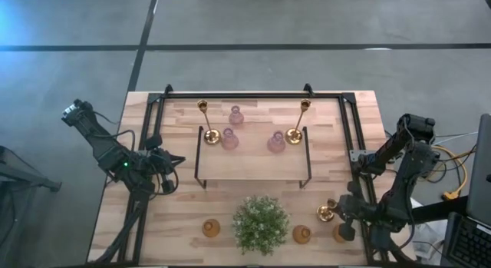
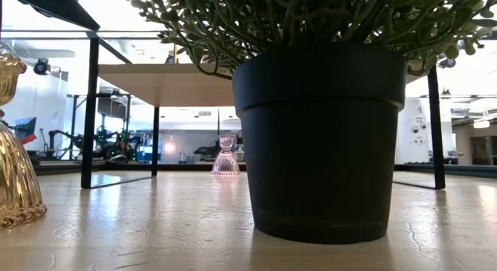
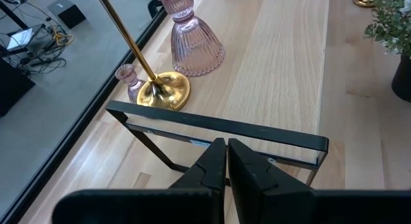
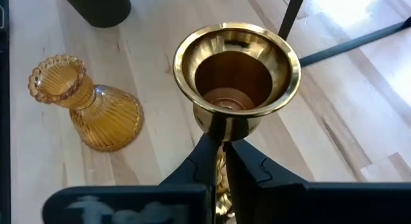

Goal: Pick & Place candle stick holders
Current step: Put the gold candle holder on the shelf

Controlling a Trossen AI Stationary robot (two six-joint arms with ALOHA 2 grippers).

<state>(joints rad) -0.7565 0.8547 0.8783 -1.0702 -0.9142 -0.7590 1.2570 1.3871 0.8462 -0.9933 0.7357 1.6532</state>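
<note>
While the right gripper [image 4: 218, 150] clamps the brass holder [image 4: 236, 70] stem just below its cup, treat it as rigid, top-heavy, slippery; left gripper [image 3: 227, 161] idles closed.

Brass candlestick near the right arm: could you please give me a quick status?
Right pincer shut on brass candlestick. Left pincer shut, empty, by the shelf. Amber holder close beside; plant nearby.

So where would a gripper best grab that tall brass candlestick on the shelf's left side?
Probably the slim stem of the tall brass candlestick, fingers closing from either side. It stands upright on the shelf; its round base lies flat, and the pink glass holder crowds one side.
</note>
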